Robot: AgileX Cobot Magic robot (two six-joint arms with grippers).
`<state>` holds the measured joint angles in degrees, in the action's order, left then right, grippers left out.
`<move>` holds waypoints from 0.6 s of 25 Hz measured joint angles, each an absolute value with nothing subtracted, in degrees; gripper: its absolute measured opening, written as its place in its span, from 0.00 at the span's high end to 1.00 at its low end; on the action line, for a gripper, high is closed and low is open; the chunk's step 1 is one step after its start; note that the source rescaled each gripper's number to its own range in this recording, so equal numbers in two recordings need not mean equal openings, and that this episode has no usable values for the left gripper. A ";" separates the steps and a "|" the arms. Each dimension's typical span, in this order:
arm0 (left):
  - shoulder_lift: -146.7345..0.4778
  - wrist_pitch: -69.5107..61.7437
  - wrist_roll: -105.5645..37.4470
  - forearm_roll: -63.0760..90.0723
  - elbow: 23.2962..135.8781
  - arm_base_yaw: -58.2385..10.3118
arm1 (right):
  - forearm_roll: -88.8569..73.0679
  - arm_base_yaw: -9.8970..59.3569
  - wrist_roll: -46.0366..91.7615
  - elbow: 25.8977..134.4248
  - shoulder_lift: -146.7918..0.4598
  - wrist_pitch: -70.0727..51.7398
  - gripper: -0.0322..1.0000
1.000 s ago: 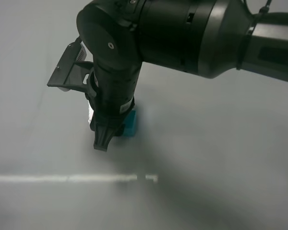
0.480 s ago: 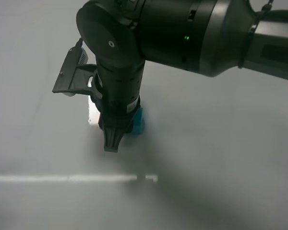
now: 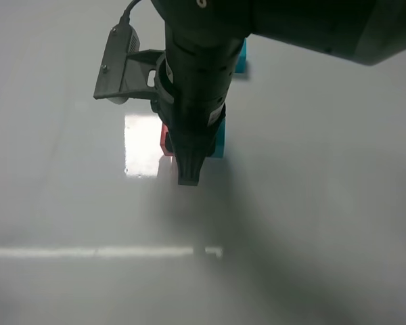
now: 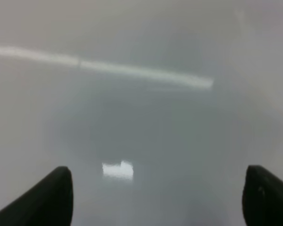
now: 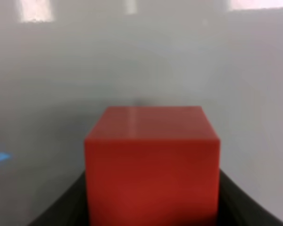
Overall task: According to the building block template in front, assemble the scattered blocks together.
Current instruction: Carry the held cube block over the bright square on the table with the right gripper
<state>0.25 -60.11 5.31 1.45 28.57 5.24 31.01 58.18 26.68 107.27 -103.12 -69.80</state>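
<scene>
- Step in hand: carrying the two blocks, already together. The right gripper (image 5: pixel 152 209) is closed on the red cube (image 5: pixel 151 155), with a dark finger against each flank. The exterior view shows only a red sliver beside the gripper body.
- The teal cube (image 3: pixel 218 139) is held up off the table (image 3: pixel 325 203) on the opposite side of the gripper from that sliver, close to the red cube. The gripper hides where the two faces touch.
- The building block template (image 3: pixel 241 59) appears only as a teal edge beyond the arm; its red half is out of sight.
- The left gripper (image 4: pixel 160 200) is spread wide and holds nothing, over bare table.
- Next move, as judged: set the red and teal cubes down together, edges level as in the template, then release without dragging the pair.
- Materials: both cubes are plain, matte, sharp-edged solids with flat faces that should butt cleanly. The grey tabletop is smooth and glossy with bright reflections, so a light cube may slide if nudged.
</scene>
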 joint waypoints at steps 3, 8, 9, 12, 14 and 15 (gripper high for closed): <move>0.25 -60.11 5.31 1.45 28.57 5.24 | 31.10 55.47 27.50 104.87 -103.12 -69.82 0.96; 0.25 -60.11 5.41 1.45 28.57 5.24 | 30.94 53.14 28.67 103.76 -103.01 -70.00 0.96; 0.25 -60.11 5.41 1.45 28.57 5.24 | 30.88 53.10 28.93 103.76 -102.94 -70.00 0.96; 0.25 -60.16 5.41 1.45 28.57 5.24 | 29.58 53.03 29.77 103.69 -102.94 -69.53 0.96; 0.25 -60.16 5.41 1.45 28.57 5.24 | 28.54 53.03 30.22 103.69 -102.94 -68.70 0.96; 0.25 -60.16 5.41 1.45 28.57 5.24 | 28.16 53.03 30.33 103.69 -102.94 -68.33 0.96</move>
